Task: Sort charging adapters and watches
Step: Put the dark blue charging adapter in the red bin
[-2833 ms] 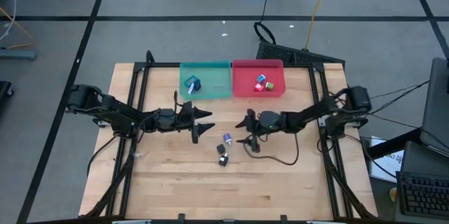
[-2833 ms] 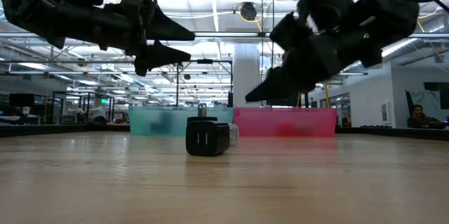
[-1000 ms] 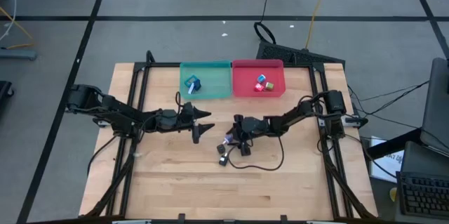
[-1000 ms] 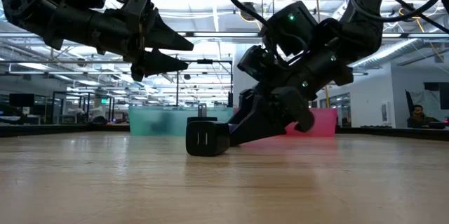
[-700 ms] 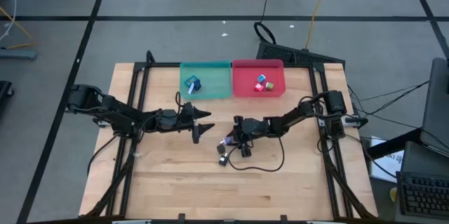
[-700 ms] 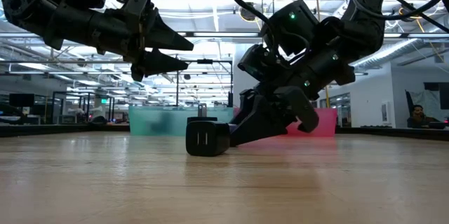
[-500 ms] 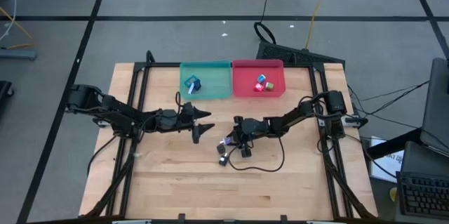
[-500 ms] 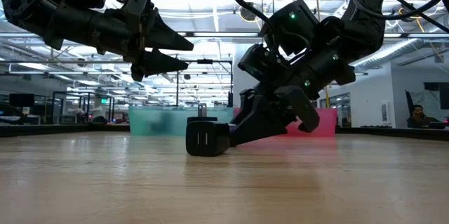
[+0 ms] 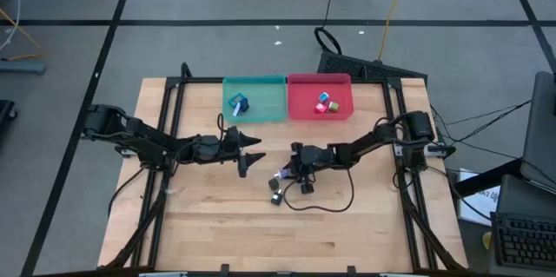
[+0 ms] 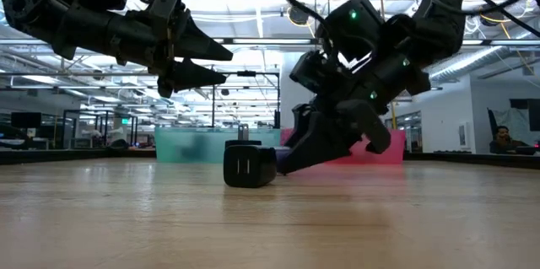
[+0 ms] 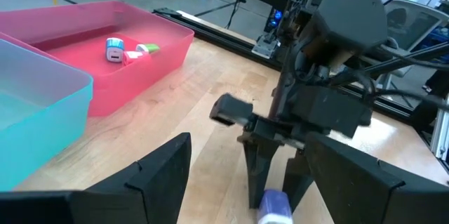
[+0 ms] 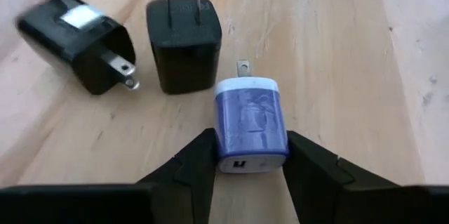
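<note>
Grasp step: the right claw (image 12: 242, 155) is closed on a blue adapter (image 12: 250, 123) at mid-tabletop (image 9: 217, 225), beside two black adapters (image 12: 184, 41). Next: lift and carry it to the far pink bin (image 9: 300, 112). The left claw (image 9: 252, 151) hovers open, left of centre.

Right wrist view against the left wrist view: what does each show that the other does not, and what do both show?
Only the right wrist view shows two black adapters lying on the table just beyond the blue adapter, prongs visible.

Only the left wrist view shows the pink bin holding small adapters, the edge of the teal bin, and the left gripper open above the wood.

Both show the blue adapter between the fingers of the right gripper, down at the table.
</note>
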